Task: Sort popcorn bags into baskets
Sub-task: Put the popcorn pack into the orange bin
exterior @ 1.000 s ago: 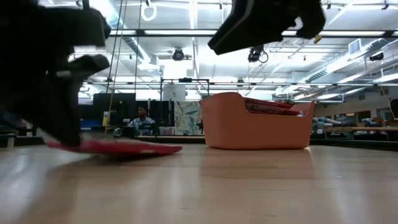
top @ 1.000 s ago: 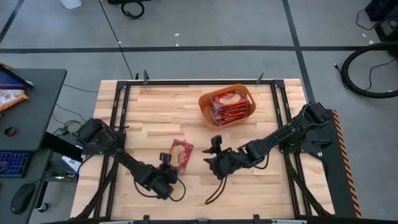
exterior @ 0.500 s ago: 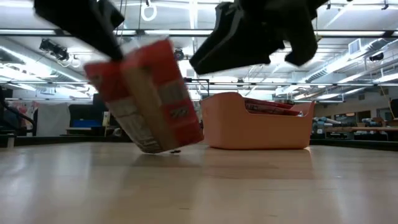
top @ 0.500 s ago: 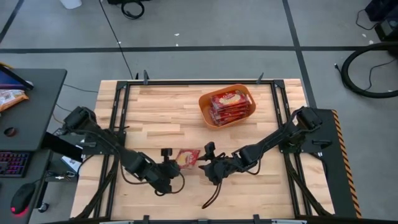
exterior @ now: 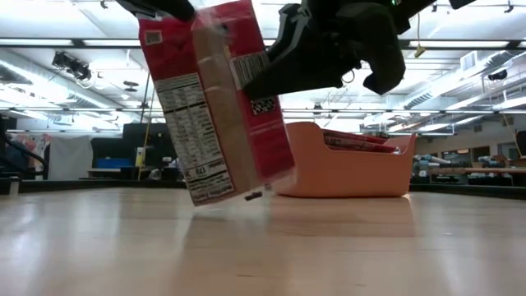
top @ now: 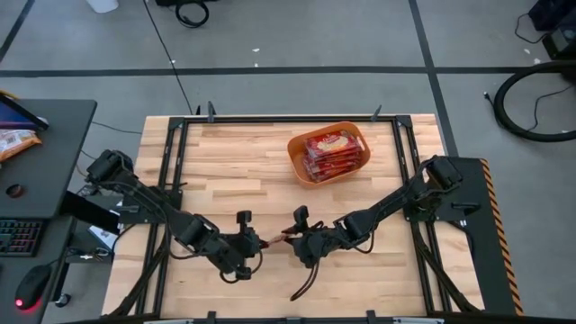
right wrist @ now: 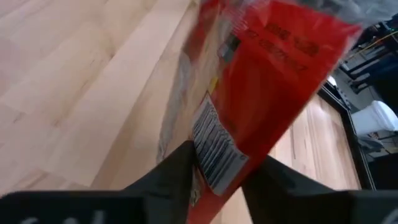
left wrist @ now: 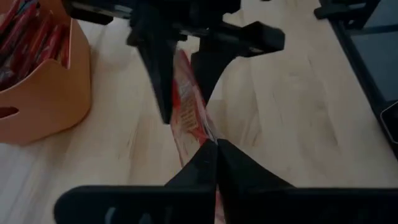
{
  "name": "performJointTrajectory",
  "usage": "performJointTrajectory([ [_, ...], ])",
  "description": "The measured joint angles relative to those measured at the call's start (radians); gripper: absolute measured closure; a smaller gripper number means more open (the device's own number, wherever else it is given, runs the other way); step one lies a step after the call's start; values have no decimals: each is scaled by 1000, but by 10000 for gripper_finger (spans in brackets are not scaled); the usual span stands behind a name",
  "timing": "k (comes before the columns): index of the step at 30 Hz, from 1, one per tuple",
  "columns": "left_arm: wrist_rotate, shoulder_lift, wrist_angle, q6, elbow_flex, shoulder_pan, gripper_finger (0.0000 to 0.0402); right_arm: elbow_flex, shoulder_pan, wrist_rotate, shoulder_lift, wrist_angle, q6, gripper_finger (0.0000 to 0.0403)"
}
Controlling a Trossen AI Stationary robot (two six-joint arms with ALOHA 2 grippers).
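Note:
A red popcorn bag [exterior: 218, 107] stands on edge, tilted, between my two grippers near the table's front middle; from above it shows edge-on [top: 273, 238]. My left gripper [top: 255, 241] is shut on its left end. My right gripper [top: 290, 236] is closing on its right end. The orange basket [top: 297, 160] stands at the table's far side, just right of centre, with several red bags [top: 333, 151] stacked in it. Whether the held bag's lower corner [exterior: 246, 196] touches the table, I cannot tell. My left gripper pinches the bag's thin edge [left wrist: 208, 134] between its two shut fingers, at the upper corner [exterior: 164, 20]. It comes from the table's left, slanting down. The bag stands upright below it, leaning. My right gripper has one finger [right wrist: 177, 171] on each side of the bag, at the end with the barcode [right wrist: 214, 155]. It comes from the table's right, slanting down.
A dark cable [top: 306, 277] hangs in a loop from the right gripper, just in front of it. Black frame rails [top: 171, 171] run along the table's left and right sides. Bare wood lies between the grippers and the basket.
My left gripper has risen and rolled, still shut on the bag. The bag has gone from lying flat on the table to standing on edge, tilted. My right gripper has gone down and toward the table's left, onto the bag's right end.

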Motion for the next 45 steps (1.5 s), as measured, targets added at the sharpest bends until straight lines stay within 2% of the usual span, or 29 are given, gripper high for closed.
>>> performJointTrajectory([
  [7, -1, 0, 2, -5, 0, 8, 380, 0, 0, -48, 0, -14, -3, 374],
  [11, -18, 0, 1, -42, 0, 14, 358, 0, 1, -25, -1, -51, -16, 379],
  [17, -64, -37, -13, -52, 0, 15, 283, 41, 25, 230, -50, -250, -71, 362],
  [22, -96, -106, -55, -62, 1, 15, 229, 101, 59, 376, -117, -485, -35, 373],
  [28, -97, -132, -77, -107, 1, 14, 214, 108, 97, 606, -221, -549, -60, 368],
  [32, -97, -132, -84, -138, 1, 14, 214, 99, 55, 690, -291, -690, -33, 365],
  [35, -96, -131, -94, -160, 1, 14, 214, 54, -15, 686, -348, -817, 55, 371],
  [38, -97, -131, -102, -163, 1, 14, 214, -27, -96, 656, -400, -842, 74, 377],
  [41, -102, -130, -103, -158, 1, 17, 214, -107, -189, 607, -430, -761, -40, 372],
  [45, -120, -130, -103, -150, 1, 46, 214, -181, -347, 465, -435, -585, -247, 361],
])
